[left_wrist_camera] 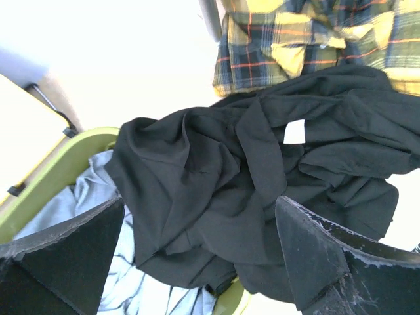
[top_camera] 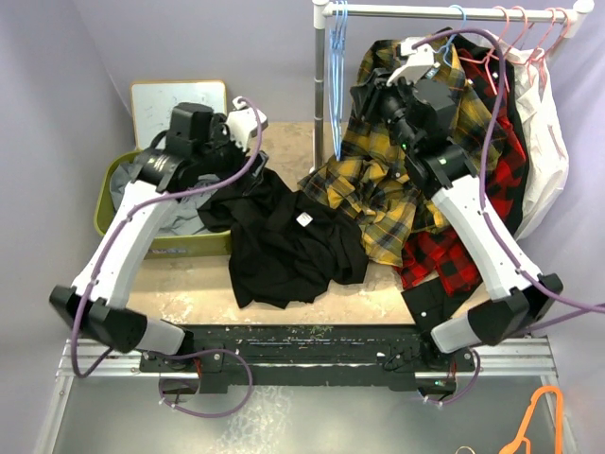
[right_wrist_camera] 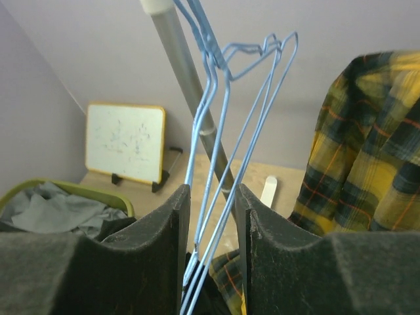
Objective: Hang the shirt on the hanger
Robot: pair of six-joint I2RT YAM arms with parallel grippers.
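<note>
Top external view, left to right: one green bin (top_camera: pixel 104 203) at nine o'clock holds a grey garment (top_camera: pixel 128 184). The left gripper (left_wrist_camera: pixel 200 203), jaws wide and empty, hovers over the one black shirt (top_camera: pixel 284 241), heaped mid-table and lapping the bin's rim. At twelve o'clock at least two blue hangers (right_wrist_camera: pixel 213 62) hang beside the rail post (top_camera: pixel 321 85). The right gripper (right_wrist_camera: pixel 213 190) points at their wires from just right of them with a narrow gap, not yet around them. One yellow plaid shirt (top_camera: pixel 378 184) crowds in at two o'clock, with about three pink hangers (top_camera: pixel 515 24) beyond it.

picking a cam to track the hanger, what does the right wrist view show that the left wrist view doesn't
Right wrist only: light-blue hanger wires ahead of the fingers of the right hand, the rack pole, a whiteboard. Left wrist only: the white tag on the black shirt, ahead of the open left hand. Both: the black shirt, the yellow plaid shirt and the green bin holding a grey garment.
</note>
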